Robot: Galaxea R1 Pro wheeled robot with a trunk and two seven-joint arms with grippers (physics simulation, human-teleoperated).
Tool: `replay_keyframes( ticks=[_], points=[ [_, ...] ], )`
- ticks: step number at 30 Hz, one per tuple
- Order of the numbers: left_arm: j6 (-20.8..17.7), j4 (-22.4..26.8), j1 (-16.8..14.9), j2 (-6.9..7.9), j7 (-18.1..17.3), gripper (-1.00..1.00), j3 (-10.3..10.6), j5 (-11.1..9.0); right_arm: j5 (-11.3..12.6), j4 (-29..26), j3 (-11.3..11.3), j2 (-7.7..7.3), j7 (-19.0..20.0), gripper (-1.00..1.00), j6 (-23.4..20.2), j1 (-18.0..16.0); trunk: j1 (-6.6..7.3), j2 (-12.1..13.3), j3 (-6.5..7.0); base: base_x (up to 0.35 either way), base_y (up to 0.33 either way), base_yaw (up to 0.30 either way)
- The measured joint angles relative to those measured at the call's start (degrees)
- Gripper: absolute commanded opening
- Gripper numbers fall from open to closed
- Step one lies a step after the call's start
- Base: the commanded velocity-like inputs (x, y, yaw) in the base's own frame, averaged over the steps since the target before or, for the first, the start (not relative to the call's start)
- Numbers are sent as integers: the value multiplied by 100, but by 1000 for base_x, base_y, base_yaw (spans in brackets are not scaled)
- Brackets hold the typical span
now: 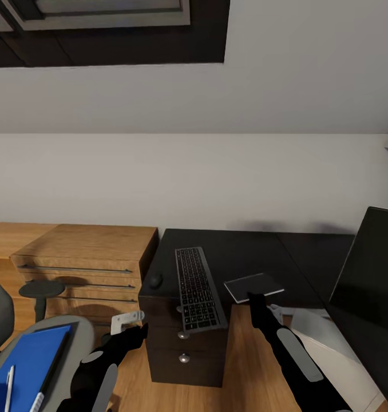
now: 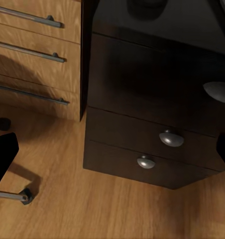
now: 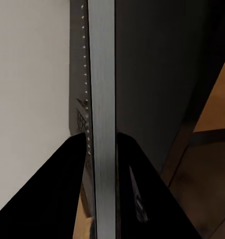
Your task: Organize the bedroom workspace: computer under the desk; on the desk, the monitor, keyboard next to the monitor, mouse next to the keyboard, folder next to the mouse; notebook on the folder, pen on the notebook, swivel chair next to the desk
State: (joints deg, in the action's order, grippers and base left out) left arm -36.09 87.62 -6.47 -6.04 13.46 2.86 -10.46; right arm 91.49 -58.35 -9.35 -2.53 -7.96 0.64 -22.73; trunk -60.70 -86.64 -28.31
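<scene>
Our right claw (image 1: 256, 298) is clamped on the notebook (image 1: 253, 286), held at the worktop's (image 1: 240, 252) front edge; the right wrist view shows its fingers either side of the thin cover. Our left claw (image 1: 138, 331) hangs low by the drawers, seemingly spread and empty. The keyboard (image 1: 197, 288), mouse (image 1: 155, 280) and monitor (image 1: 368, 286) are on the worktop. The folder (image 1: 28, 366) and pen (image 1: 8, 389) lie on the swivel chair (image 1: 74, 337), left of the worktop, not yet moved.
</scene>
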Motion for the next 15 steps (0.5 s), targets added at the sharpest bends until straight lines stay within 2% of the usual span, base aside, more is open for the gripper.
replay_keyframes(
  ticks=[15],
  points=[
    [-1,-5,0,-2,0,100,-2,-1,-2,0,-1,-14,0,-100,0,0,-330,-602,-269,0,0,0]
  ],
)
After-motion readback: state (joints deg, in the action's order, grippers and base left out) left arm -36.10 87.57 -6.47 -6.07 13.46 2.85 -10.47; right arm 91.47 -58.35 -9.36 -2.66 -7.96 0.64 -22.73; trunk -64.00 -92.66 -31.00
